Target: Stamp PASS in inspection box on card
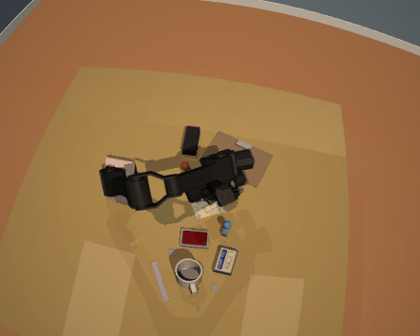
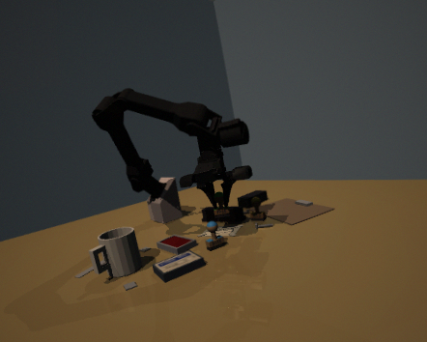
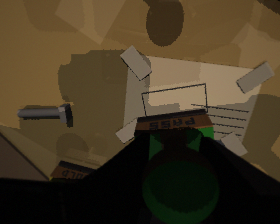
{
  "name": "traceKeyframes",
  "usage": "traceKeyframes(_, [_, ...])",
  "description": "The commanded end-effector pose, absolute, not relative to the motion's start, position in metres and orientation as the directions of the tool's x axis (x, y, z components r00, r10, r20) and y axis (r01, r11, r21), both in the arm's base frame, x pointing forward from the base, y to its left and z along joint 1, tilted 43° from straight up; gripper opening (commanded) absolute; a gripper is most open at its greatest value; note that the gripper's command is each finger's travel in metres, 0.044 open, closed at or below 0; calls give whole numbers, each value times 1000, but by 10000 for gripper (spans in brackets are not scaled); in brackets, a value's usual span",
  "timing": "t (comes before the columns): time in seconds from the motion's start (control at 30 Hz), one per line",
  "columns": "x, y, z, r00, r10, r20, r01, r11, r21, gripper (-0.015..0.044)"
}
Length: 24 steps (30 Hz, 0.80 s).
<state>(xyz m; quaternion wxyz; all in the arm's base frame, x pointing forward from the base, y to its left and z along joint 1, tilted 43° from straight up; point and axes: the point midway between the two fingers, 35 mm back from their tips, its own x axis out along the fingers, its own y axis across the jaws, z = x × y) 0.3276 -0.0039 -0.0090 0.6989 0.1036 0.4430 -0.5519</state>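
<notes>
My gripper [image 2: 218, 205] [image 3: 174, 142] is shut on the PASS stamp [image 2: 219, 197] [image 3: 173, 123], which has a green knob and a wooden block. It holds the stamp upright near the card [image 1: 208, 212] [image 2: 233, 231] [image 3: 226, 80]; any gap beneath is hard to tell. In the wrist view the stamp's block covers the lower edge of the inspection box [image 3: 174, 89]. The visible part of the box shows no print. The red ink pad [image 1: 194, 238] [image 2: 177, 242] lies beside the card, outside the wrist view.
A blue-knobbed stamp [image 1: 226, 225] [image 2: 213, 237] stands near the card. A HOLD stamp [image 3: 71, 171] and a bolt [image 3: 43, 112] lie left in the wrist view. A mug [image 1: 189, 272] [image 2: 122, 252], a labelled case [image 1: 225, 260] [image 2: 180, 266] and a brown board [image 1: 263, 163] [image 2: 295, 214] stand around.
</notes>
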Motion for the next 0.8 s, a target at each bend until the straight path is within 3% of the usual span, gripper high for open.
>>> traceKeyframes(0.0, [326, -7, -12, -4, -683, -731, 860, 371, -351, 0])
traceKeyframes(0.77, [326, -17, -23, -4, -685, -728, 859, 370, -353, 0])
